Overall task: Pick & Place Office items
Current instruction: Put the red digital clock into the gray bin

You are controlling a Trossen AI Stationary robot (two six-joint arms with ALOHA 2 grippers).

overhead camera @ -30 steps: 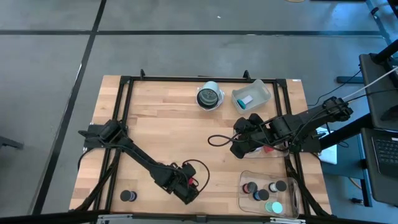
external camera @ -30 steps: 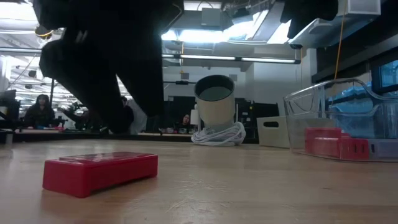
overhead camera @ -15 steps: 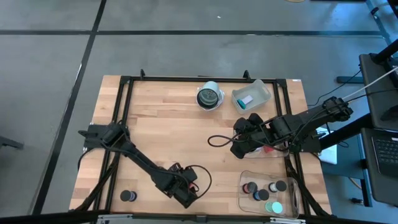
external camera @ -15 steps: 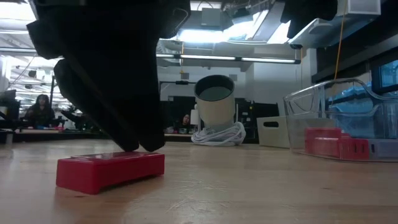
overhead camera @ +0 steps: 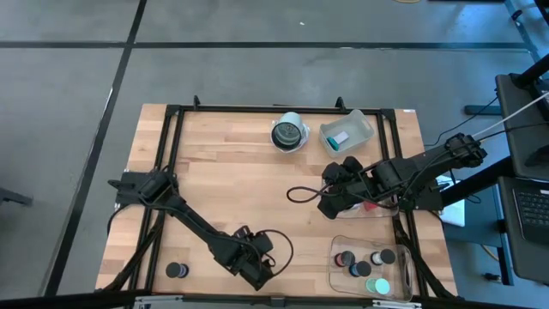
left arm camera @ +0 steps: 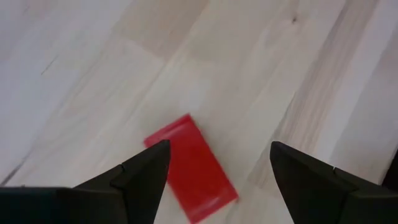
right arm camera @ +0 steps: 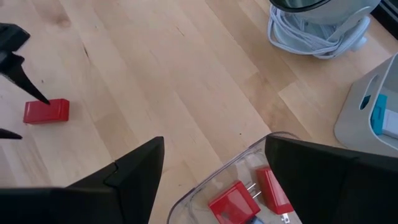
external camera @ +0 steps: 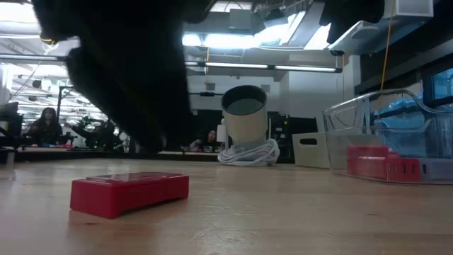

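Nearby – clear bin [overhead camera: 336, 269] holding black discs [overhead camera: 388, 257] – teal piece [overhead camera: 377, 286].

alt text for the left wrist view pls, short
A red block lies flat on the pale wooden table, seen from above between the two dark fingers of the open left hand. The block sits nearer one finger than the other, and neither touches it.

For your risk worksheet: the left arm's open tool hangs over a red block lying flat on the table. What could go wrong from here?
1. The red block lies askew between the left tool's open fingers, so closing may twist or push it away instead of gripping it.
2. The block sits flat and low on the table; a short descent may close on air, a deep one may strike the wood.
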